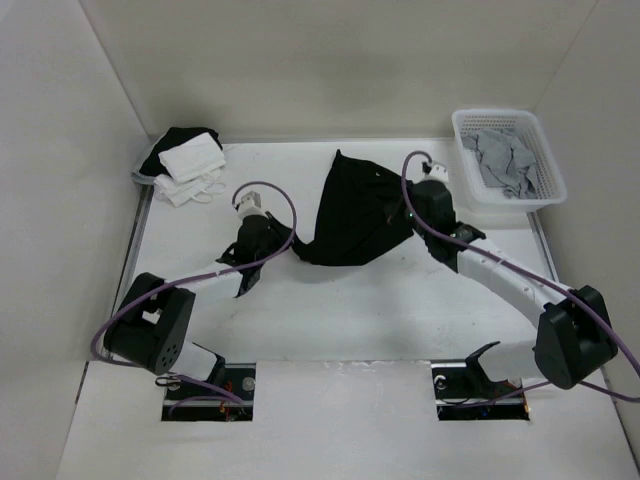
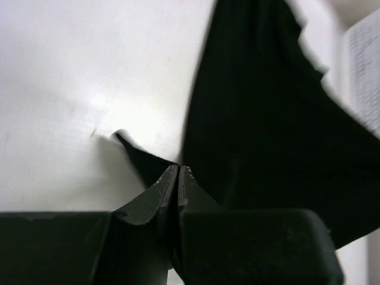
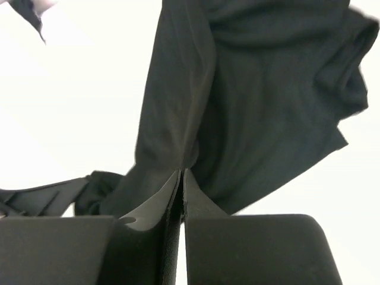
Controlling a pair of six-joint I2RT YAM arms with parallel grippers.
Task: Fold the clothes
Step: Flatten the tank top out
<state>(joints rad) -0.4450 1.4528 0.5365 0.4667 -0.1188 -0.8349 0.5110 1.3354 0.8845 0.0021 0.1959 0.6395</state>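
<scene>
Dark fingers are filling the bottom of each wrist view, pressed together. My left claw (image 2: 179, 169) is pinching a small peak of black cloth at its tips, its jaws closed down to a sliver. My right claw (image 3: 181, 172) is doing the same, its jaws all but meeting on a fold that is rising straight up from the tips. Both are holding the T-shirt (image 1: 355, 215) and nothing else.

The T-shirt is lying around the middle of the white counter (image 1: 400, 310), toward the far side, bunched into a rough triangle with one point reaching away from me. My left claw is gripping its near left corner and my right claw its right edge. It is sitting well apart from the basket (image 1: 465, 150) at the far right and the white cloths (image 1: 190, 160) at the far left.

I am judging the T-shirt to be light, thin and very soft, since it is draping in loose folds. It will probably sag and double over wherever nothing is supporting it, and it could slide out of a shallow pinch. Hems and seams look like the best places to grip, at two points well apart. I cannot tell which part of the shirt each claw is actually holding.
</scene>
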